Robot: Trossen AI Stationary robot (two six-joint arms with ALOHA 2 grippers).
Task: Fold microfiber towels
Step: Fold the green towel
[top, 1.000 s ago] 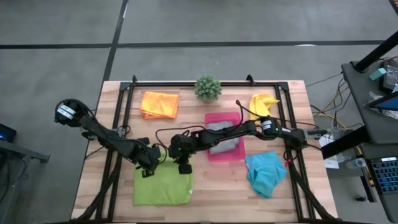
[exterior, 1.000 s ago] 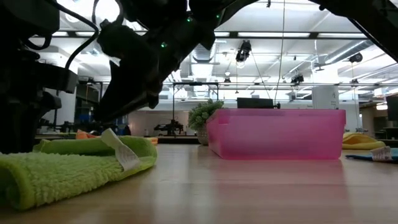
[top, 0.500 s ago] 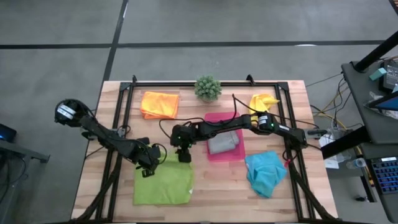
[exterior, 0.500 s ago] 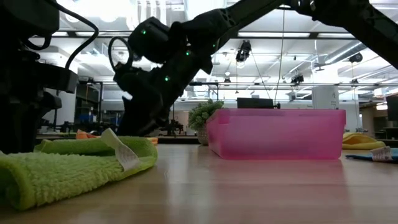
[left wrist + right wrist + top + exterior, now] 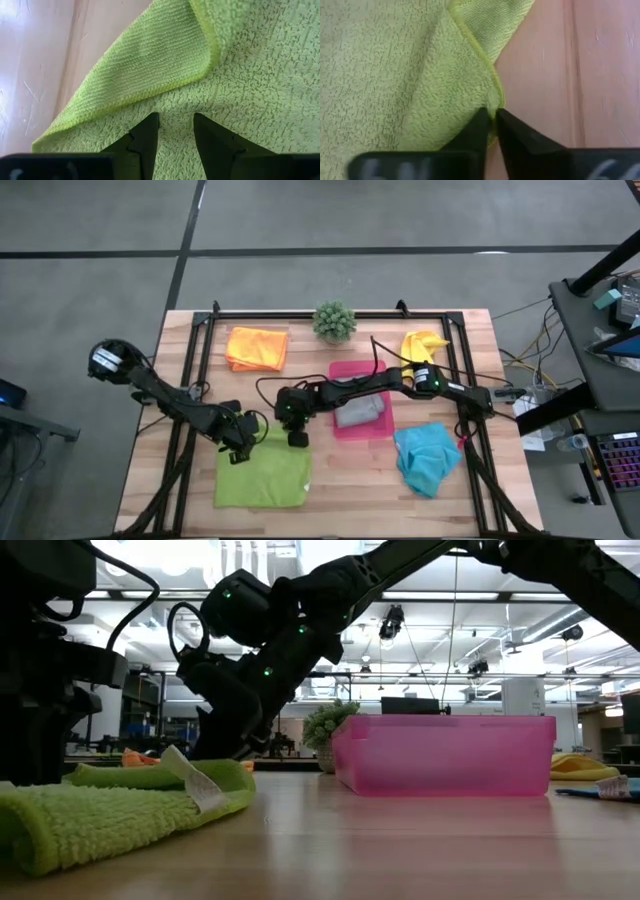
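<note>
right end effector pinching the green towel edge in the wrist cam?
Yes, the right end effector has its fingers nearly together on the folded edge of the lime green towel beside bare table.

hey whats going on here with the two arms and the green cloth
Two robot arms are working on the lime green towel at the table's front edge. The right gripper has its fingers pinched on a folded-over corner of that towel. The left gripper is over the towel's other far corner, fingers slightly apart, gripping nothing. The grey towel sits in the pink tray. The orange towel, yellow towel and turquoise towel lie around it.
</note>
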